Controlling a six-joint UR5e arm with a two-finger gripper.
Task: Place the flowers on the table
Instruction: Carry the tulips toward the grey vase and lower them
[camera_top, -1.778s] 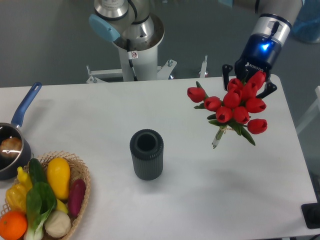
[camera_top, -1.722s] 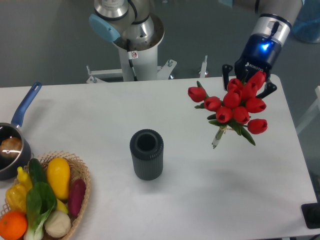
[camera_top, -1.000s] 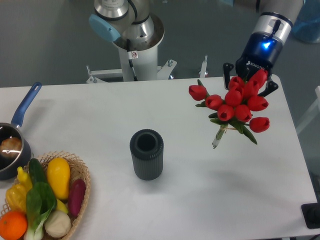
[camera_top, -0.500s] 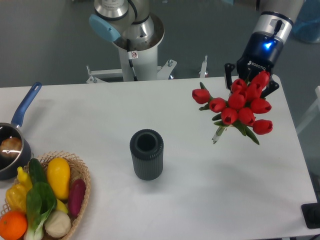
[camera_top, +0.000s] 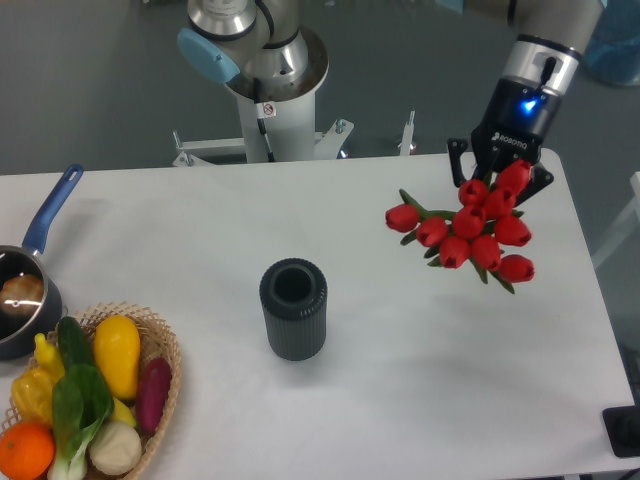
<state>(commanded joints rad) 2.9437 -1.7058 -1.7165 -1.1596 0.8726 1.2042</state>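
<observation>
One bunch, flowers (camera_top: 468, 224): blooms toward camera, stems hidden; fingers (camera_top: 458, 160) clasp it.

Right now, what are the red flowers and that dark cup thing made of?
The flowers look fake, maybe plastic or fabric: every red head is smooth, evenly colored and stiff. The dark vase looks like matte plastic or rubber, with ribbed sides and no shine. I can't be sure of either.

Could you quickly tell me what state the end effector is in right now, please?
End effector: closed on the flowers, held over the table; its fingertips are hidden behind the blooms.
</observation>
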